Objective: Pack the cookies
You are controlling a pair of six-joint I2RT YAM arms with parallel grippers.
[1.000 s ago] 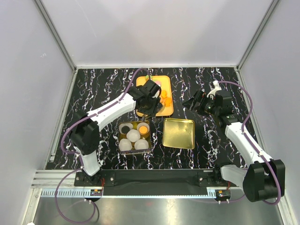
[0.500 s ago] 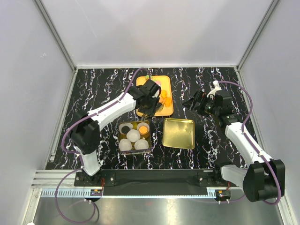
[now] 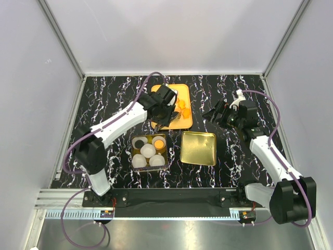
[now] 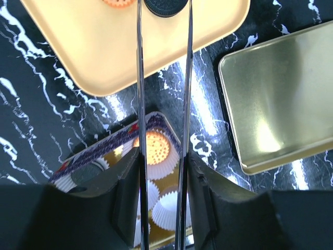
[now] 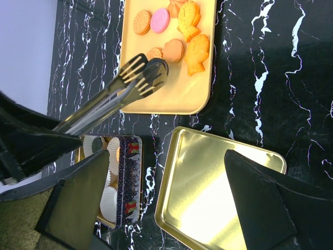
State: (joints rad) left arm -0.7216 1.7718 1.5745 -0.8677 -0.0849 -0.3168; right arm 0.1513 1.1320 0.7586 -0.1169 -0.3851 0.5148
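Surface: black marble-pattern table (image 3: 104, 99) with white veining, glossy enough to throw glare streaks in the left wrist view. It is closed in by plain pale grey walls (image 3: 171, 36) on the left, far and right sides, with aluminium posts in the far corners. An aluminium rail (image 3: 62, 198) runs along the near edge, where both arm bases are bolted.

Far centre: yellow-orange tray (image 5: 171, 96). The loose cookies (image 5: 173, 50) sit at its far end. They include round tan and orange ones, one pink one and two orange fish-shaped ones.

Near centre, left: small open tin (image 3: 149, 167) holding white paper cups (image 3: 139, 161). One cup has an orange cookie (image 4: 156, 147) in it and another has a dark one. The remaining cups look bare.

Just right of the tin and apart from it: gold lid (image 3: 199, 148), lying with its inside facing up and reflecting light.

The left gripper (image 3: 163, 104) reaches over the tray. Its fingers are clamped on the handle end of metal tongs (image 5: 122, 86). The tongs' arms are drawn in around a black cookie (image 4: 165, 6), with one blade at each edge, pinching it over the tray. Cannot tell whether it is lifted clear of the tray floor.

The right gripper (image 3: 217, 111) is held above the table, right of the tray and beyond the lid. Its fingers are spread wide and hold nothing.
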